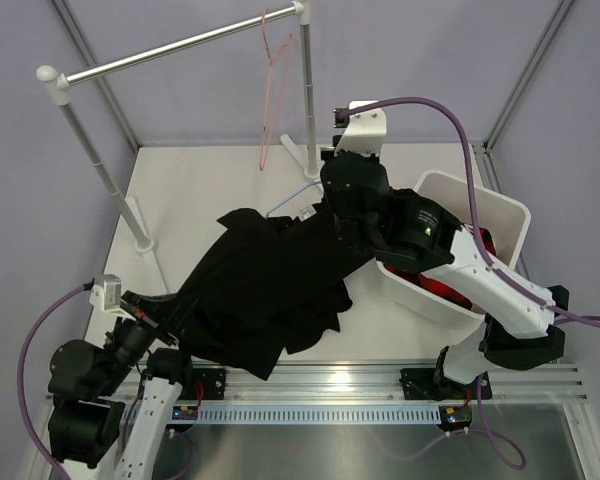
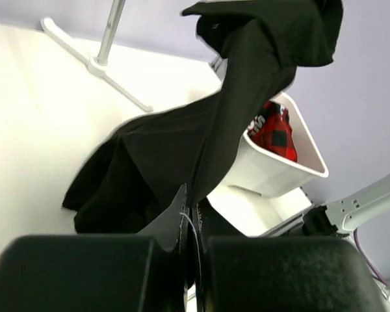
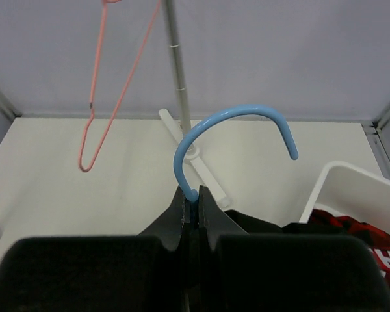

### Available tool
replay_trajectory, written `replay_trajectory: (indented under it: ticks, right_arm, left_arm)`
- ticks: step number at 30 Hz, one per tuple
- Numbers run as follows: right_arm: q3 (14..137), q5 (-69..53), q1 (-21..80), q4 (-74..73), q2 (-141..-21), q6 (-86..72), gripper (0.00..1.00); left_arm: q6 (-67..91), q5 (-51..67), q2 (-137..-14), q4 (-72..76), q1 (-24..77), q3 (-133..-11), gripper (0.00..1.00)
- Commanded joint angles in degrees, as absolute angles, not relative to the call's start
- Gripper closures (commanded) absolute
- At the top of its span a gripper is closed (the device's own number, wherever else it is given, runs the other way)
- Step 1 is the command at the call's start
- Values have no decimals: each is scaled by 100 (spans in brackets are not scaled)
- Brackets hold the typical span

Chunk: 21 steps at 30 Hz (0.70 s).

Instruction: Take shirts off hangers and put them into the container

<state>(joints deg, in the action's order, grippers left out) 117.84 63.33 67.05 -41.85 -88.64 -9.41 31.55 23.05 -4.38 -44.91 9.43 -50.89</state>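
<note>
Nearest me, the left claw [image 2: 190, 224] is pinched tight on a fold of the black shirt [image 1: 270, 290]; in the left wrist view the cloth runs straight up out of the closed fingers. From there the shirt stretches away above the table [image 1: 210, 190], held up in the air between the two claws; its far end bunches up just under the right claw [image 3: 194, 209]. That claw is closed narrow on the neck of the light blue hanger [image 3: 229, 115], just below the hook; the hook curves up and over to the right, free of the rail. In the top view a short run of blue wire shows at the shirt's upper edge; I cannot tell how much of the hanger sits inside the cloth. Right of the shirt, beneath the right arm, stands the white container [image 1: 502, 207]; the red-and-black plaid shirt [image 2: 273, 130] lies in it, white lettering showing. Farthest off, the pink hanger [image 1: 276, 92] hangs by its hook from the silver rail [image 1: 180, 47].
</note>
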Motion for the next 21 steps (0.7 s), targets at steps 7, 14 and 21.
replay_trajectory:
  ticks: [7, 14, 21]
  right_arm:
    - [11357, 7252, 5696, -5476, -7746, -3330, 100]
    - [10362, 6179, 5283, -4490, -6829, -3322, 100]
    - [10213, 6012, 5124, -4255, -6575, -3305, 100]
  left_arm:
    - [3243, 1828, -114, -4307, 940, -5221, 100]
    - [3252, 2275, -246, -4044, 940, -4634, 100]
    - [3129, 2469, -272, -3868, 932, -4035, 100]
